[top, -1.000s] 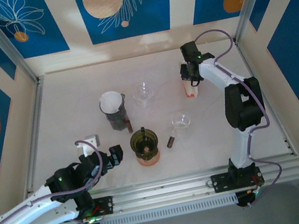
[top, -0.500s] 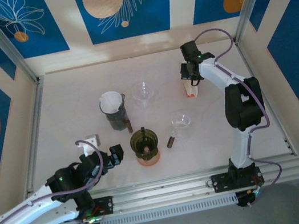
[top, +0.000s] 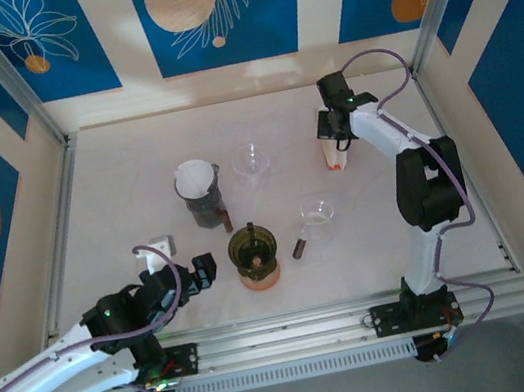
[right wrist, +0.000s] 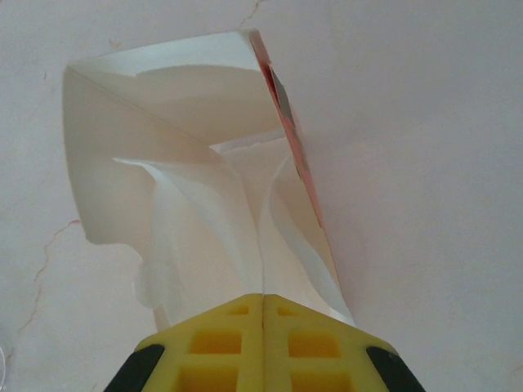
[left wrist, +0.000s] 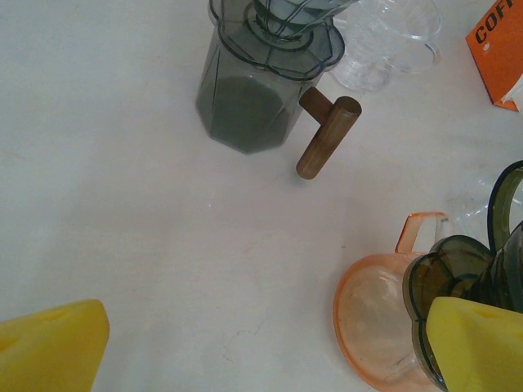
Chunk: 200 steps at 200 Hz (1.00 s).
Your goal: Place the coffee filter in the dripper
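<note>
– White filter paper pinched at the far right of the table (top: 133,158): what could spoil this shot?

– Plenty. The right gripper (right wrist: 263,304) has only a thin fold of the coffee filter (right wrist: 204,237), which sits inside the open filter box (right wrist: 163,82). Lifted at an angle, that paper could tear or slide out of the pinch. Several sheets look nested together, so more than one may come away. The carton is light and could tip or drag along if the filter catches on its wall.

– And after it clears the box?

– A long carry toward the left. The drippers stand around the middle of the table: a dark dripper (top: 252,248) on an orange cup (left wrist: 372,327) at the near side, a clear glass dripper (top: 252,159) farther back, and a grey dripper (top: 197,182) with something white already in its top. A limp filter held by one edge may fold over and land crooked or miss the cone.

– How do the jaws stand?

– On the right, the yellow pads meet flush with the filter's edge caught between them, so that side is clamped on paper. The left gripper (top: 195,275) is spread as wide as it goes, holding nothing, poised over bare table just left of the dark dripper. One of its fingers overlaps that dripper in the wrist view; whether they touch cannot be told.
</note>
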Available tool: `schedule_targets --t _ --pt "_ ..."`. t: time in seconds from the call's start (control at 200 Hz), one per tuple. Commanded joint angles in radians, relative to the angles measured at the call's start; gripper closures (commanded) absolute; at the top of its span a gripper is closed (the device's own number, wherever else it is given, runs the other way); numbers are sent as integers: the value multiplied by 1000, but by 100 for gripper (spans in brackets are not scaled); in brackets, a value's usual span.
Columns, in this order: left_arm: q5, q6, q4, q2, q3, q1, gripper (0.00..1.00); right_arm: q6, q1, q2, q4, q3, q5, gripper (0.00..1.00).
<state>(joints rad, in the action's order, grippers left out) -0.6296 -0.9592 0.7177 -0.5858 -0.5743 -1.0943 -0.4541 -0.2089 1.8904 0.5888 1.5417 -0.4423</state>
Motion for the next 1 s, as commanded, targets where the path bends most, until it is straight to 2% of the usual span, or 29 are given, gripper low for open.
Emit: schedule_targets --t 0.0,0.315,0.66,0.88,0.995 --pt "5 21 -7 0 8 9 0 14 -5 -82 -21 -30 -21 100" --pt "4 35 -12 -4 -9 10 0 16 -28 -235 -35 -140 -59 100" --pt "14 36 -5 -8 -31 10 0 -20 -56 -550 -79 -364 -49 100" --pt "14 36 8 -6 -48 11 0 -54 -118 -760 -38 -453 2 100" --pt "11 35 16 -5 -55 11 0 -60 -188 -879 -4 -472 50 100"
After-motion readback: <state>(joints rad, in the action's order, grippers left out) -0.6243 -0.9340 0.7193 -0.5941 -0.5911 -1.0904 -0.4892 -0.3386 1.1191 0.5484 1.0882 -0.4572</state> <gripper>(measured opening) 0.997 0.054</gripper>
